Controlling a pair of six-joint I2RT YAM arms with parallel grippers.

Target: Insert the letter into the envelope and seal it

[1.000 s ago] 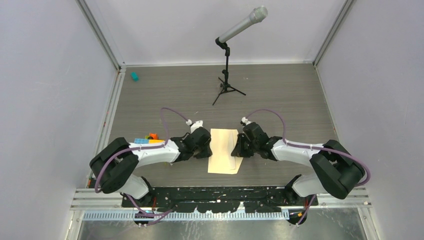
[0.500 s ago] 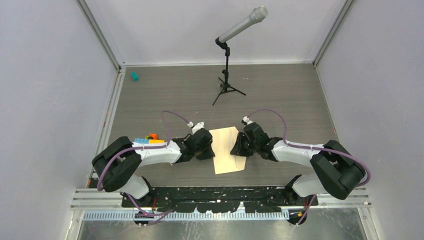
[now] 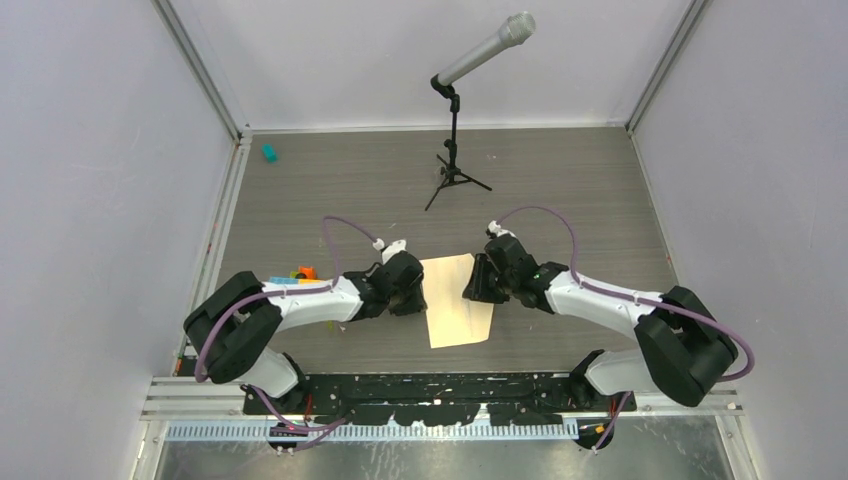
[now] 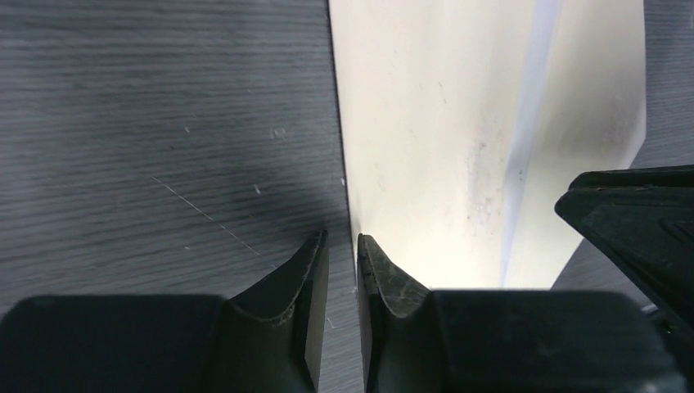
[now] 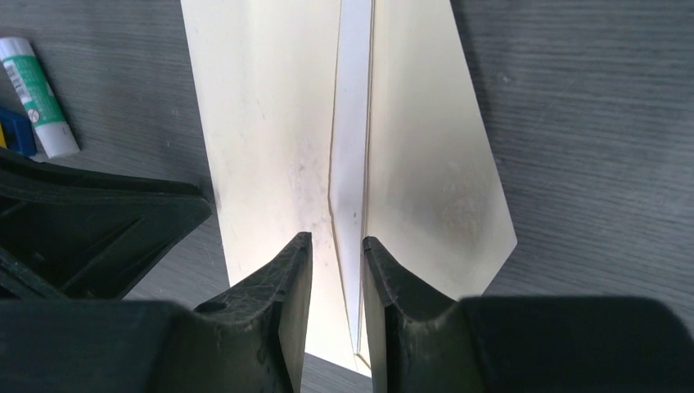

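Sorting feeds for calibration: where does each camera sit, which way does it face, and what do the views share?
Top external: above and behind the left arm and right arm, facing down at the table; both show.
Left wrist: behind the left gripper, facing down past its fingers at the cream paper's edge.
Right wrist: behind the right gripper, facing down past its fingers at the paper's crease.
Shared: all show the paper; each wrist view catches the other gripper.

Bench (image 3: 300, 190): dark grey wood-grain laminate, matt, fine pale scratches.
Cream paper (image 5: 262, 123): matt, smooth, faint grey smudges. The white strip (image 5: 352, 98) down its middle looks slicker.
Left pincer (image 4: 342, 241) and right pincer (image 5: 336, 244): matt black plastic.
Glue stick (image 5: 37, 98): glossy white plastic.
Microphone (image 3: 487, 48): dull silver metal.
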